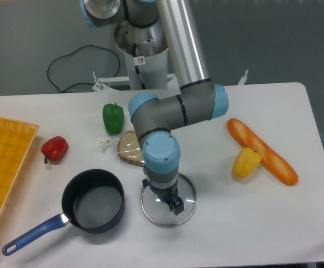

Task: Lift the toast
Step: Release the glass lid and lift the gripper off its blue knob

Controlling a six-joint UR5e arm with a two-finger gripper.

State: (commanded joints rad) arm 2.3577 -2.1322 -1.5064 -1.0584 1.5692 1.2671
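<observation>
The toast (128,148), a brown speckled slice in clear crinkly plastic, lies flat on the white table (251,223) just below the green pepper. The arm's blue wrist covers its right edge. My gripper (174,205) points down over the glass pot lid (168,206), to the lower right of the toast and apart from it. Only a small black part of the fingers shows under the wrist, so their spacing is unclear. I see nothing held.
A green pepper (113,117) and a red pepper (54,148) sit left of the toast. A black pot with a blue handle (92,201) stands at front left, beside a yellow basket (3,167). An orange baguette (262,151) and a yellow pepper (246,162) lie at right.
</observation>
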